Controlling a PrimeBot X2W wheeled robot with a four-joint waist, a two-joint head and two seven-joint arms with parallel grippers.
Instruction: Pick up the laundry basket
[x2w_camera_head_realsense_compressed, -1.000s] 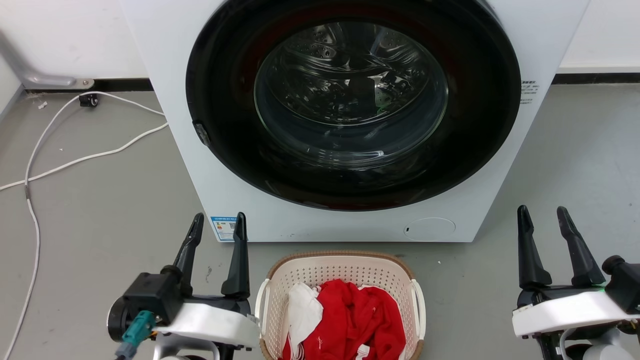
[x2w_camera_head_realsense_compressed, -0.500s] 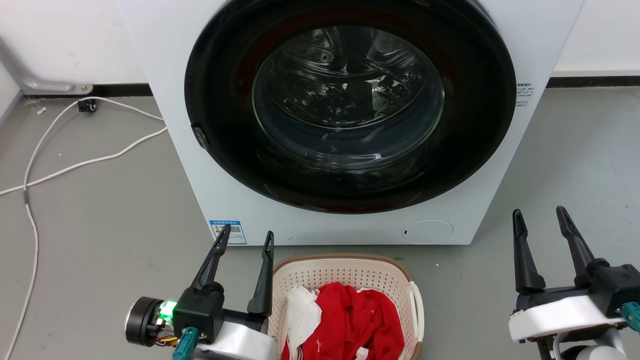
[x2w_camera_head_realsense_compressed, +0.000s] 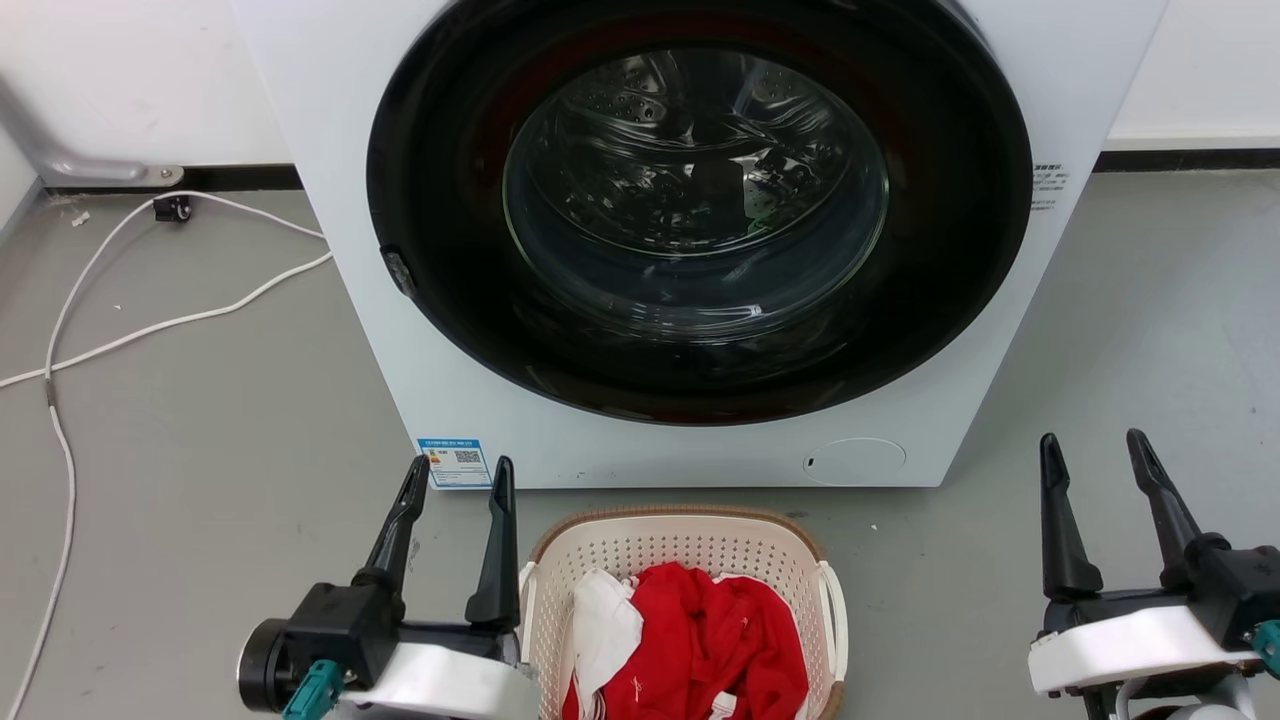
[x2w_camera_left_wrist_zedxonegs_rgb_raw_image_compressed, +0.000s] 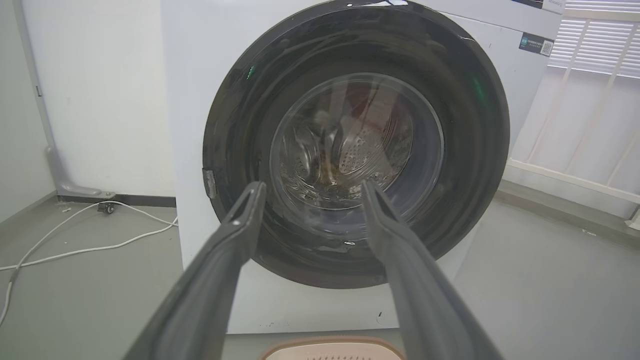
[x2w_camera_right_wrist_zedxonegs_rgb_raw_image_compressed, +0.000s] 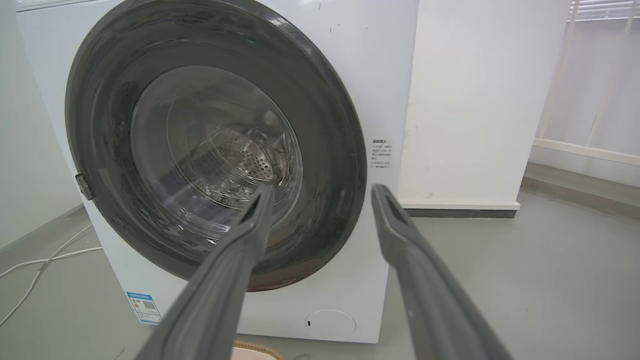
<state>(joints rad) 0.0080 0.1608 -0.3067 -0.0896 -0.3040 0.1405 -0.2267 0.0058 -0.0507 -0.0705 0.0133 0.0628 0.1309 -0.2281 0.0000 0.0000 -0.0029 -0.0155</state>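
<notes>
At six o'clock in the head view, the laundry basket (x2w_camera_head_realsense_compressed: 640, 545) sits on the smooth grey floor (x2w_camera_head_realsense_compressed: 200, 450). It is rounded, cream perforated plastic with a brown woven-look rim, and it holds crumpled red cloth (x2w_camera_head_realsense_compressed: 720, 630) and white cloth (x2w_camera_head_realsense_compressed: 605, 625). The left gripper (x2w_camera_head_realsense_compressed: 460, 465) at seven o'clock is just beside the basket, and the right gripper (x2w_camera_head_realsense_compressed: 1091, 440) at five is well apart from it. Both have their tapered dark fingers spread and hold nothing. At twelve o'clock stands a boxy white washing machine (x2w_camera_head_realsense_compressed: 330, 150) with a glossy round black door (x2w_camera_head_realsense_compressed: 450, 250).

left gripper (x2w_camera_head_realsense_compressed: 461, 463) fingers apart, right gripper (x2w_camera_head_realsense_compressed: 1091, 438) fingers apart, both pointing forward
</notes>
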